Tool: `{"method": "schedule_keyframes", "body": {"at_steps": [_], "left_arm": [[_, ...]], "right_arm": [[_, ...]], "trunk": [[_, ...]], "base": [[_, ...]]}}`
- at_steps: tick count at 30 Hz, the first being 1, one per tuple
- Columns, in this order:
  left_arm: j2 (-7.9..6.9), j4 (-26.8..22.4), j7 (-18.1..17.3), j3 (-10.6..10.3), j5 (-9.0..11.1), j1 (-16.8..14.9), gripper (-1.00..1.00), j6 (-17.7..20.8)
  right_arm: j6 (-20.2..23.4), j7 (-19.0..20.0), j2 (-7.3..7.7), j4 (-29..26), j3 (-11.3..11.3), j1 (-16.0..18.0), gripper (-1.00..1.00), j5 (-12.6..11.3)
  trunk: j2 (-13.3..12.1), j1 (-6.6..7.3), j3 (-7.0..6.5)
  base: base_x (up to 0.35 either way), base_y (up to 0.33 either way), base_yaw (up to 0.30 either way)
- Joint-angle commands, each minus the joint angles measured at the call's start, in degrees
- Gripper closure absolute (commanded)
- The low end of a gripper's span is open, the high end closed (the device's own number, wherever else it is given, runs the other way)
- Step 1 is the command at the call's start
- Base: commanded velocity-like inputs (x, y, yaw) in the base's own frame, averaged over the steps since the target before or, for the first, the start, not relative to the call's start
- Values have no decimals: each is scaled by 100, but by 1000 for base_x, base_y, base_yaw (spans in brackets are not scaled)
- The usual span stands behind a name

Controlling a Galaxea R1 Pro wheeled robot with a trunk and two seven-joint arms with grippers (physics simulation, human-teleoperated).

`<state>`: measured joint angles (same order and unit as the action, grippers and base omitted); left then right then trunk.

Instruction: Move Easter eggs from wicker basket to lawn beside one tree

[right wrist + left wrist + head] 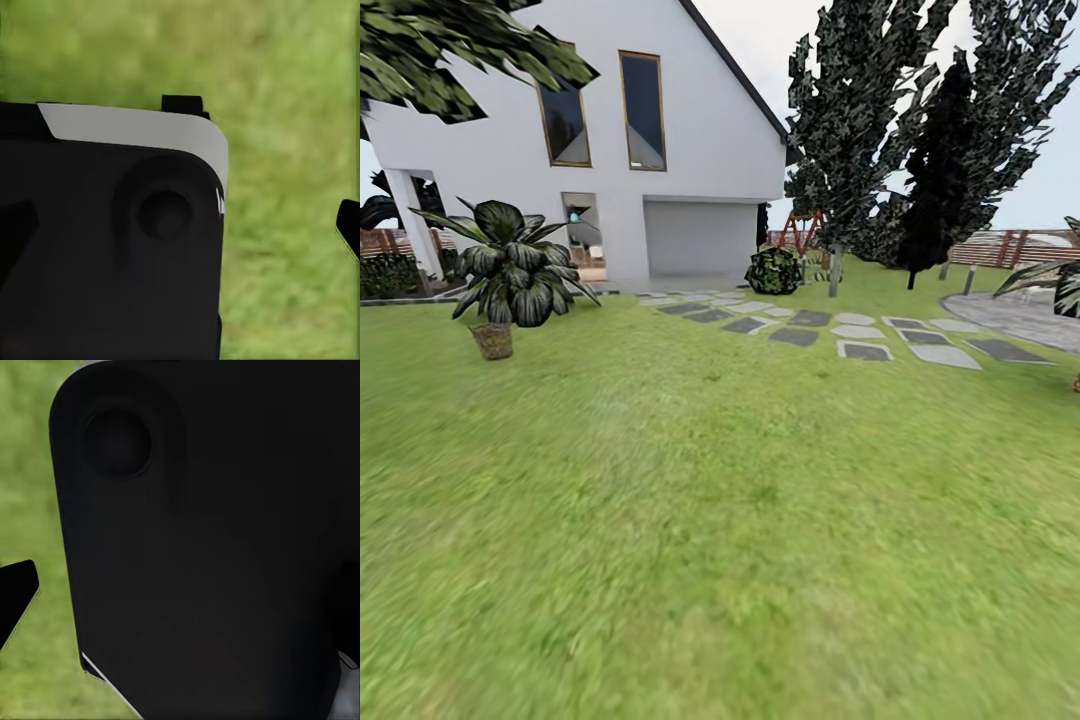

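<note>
- In the left wrist view, a large dark part of our own body blocks most of the frame; a black tip at the edge may be one finger of our left gripper, but we cannot tell whether it is wide, narrow or holding anything.
- In the right wrist view, a black and white part of our body sits over blurred grass, and a black tip at the far edge may belong to our right gripper; its state is likewise not something we can tell.
- Outward from there, the lawn spreads wide and flat ahead of us in the head view.
- Further off, grey stepping stones cross the grass toward a paved patch, and a leafy potted plant stands near the white house.
- Tall, narrow dark-leaved trees rise beyond the stones, with a round dark bush at their foot and the brown slat fence behind them.
- We see no eggs and no basket from here, so where they lie in the garden is unknown to us.
- We judge that we are in transit: nothing shows an egg placed yet, so finding the basket and moving all three eggs to one tree appears to remain.
</note>
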<state>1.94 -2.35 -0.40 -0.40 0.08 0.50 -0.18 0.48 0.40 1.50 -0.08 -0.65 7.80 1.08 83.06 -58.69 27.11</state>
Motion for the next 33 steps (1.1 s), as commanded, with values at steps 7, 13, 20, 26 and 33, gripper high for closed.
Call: {"method": "schedule_keyframes", "body": {"at_steps": [7,13,20,26,33], "left_arm": [[0,-11,-4,-4,1,3,-100,-3],[1,-11,-4,-4,1,3,-100,-3],[4,-11,-4,-4,1,3,-100,-6],[0,-11,-4,-4,1,3,-100,-7],[0,-11,-4,-4,1,3,-100,-8]], "right_arm": [[5,4,0,-1,-6,2,-100,8],[5,4,0,-1,-7,2,-100,12],[5,4,0,-1,-8,2,-100,12],[5,4,0,-1,-7,2,-100,10],[5,4,0,-1,-7,2,-100,9]], "trunk": [[2,-4,5],[2,-4,5],[2,-4,5],[2,-4,5],[2,-4,5]], "base": [[340,0,0],[340,0,0],[340,0,0],[340,0,0],[340,0,0]]}}
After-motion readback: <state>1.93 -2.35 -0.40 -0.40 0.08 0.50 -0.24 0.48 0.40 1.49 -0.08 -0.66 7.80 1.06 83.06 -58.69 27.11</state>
